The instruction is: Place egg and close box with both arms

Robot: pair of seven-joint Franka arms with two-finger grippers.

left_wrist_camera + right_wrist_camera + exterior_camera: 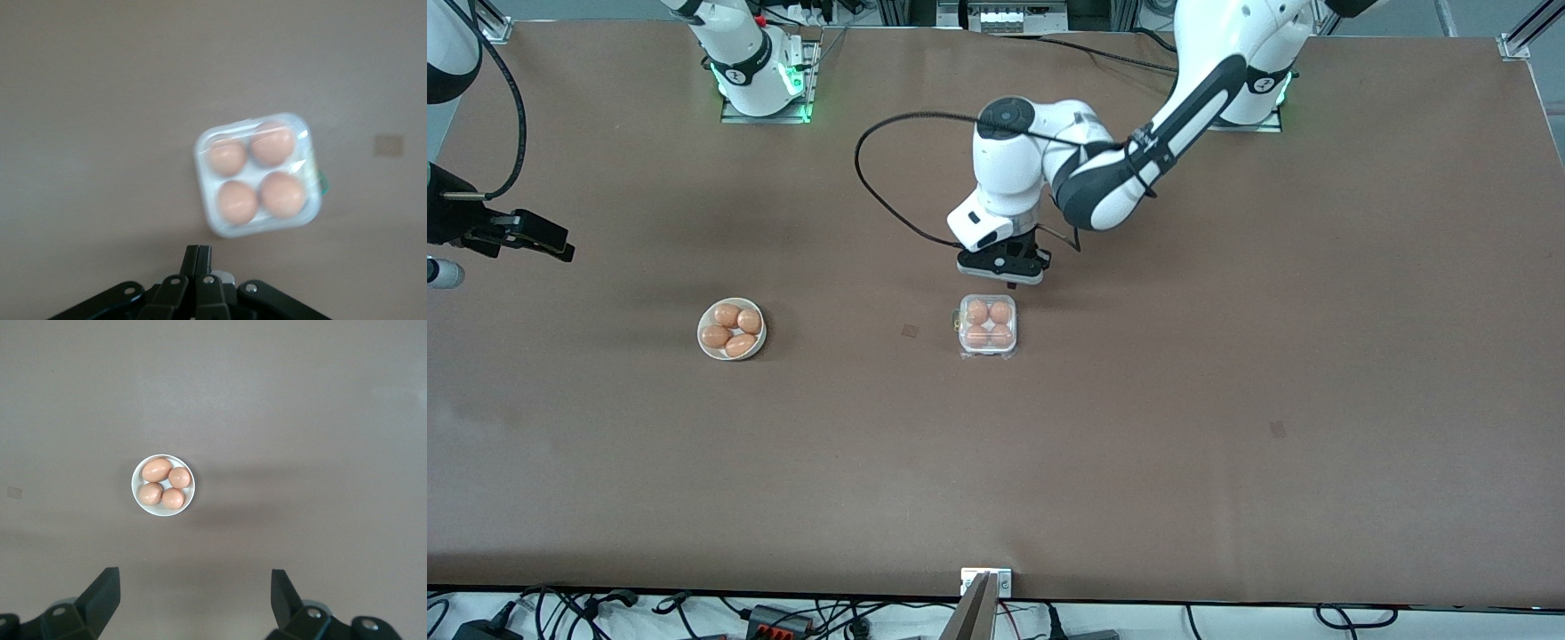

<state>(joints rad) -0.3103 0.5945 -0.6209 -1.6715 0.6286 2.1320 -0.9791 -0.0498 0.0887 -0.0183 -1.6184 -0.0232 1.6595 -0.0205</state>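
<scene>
The box [987, 326] stands mid-table, a white tray with an egg in every cell and its clear lid lying down over them; it also shows in the left wrist view [257, 175]. Two eggs lie in the cells on the side toward the robots' bases. My left gripper [1011, 283] is shut and empty, low over the table just beside the box's edge toward the bases; its fingertips [200, 257] are pressed together. My right gripper [538, 238] is open and empty, up in the air at the right arm's end of the table; its fingers [103, 590] stand wide apart.
A round cream-white bowl [704, 342] with several eggs sits toward the right arm's end, level with the box; it also shows in the right wrist view [137, 495]. A black cable [871, 182] loops from the left arm's wrist.
</scene>
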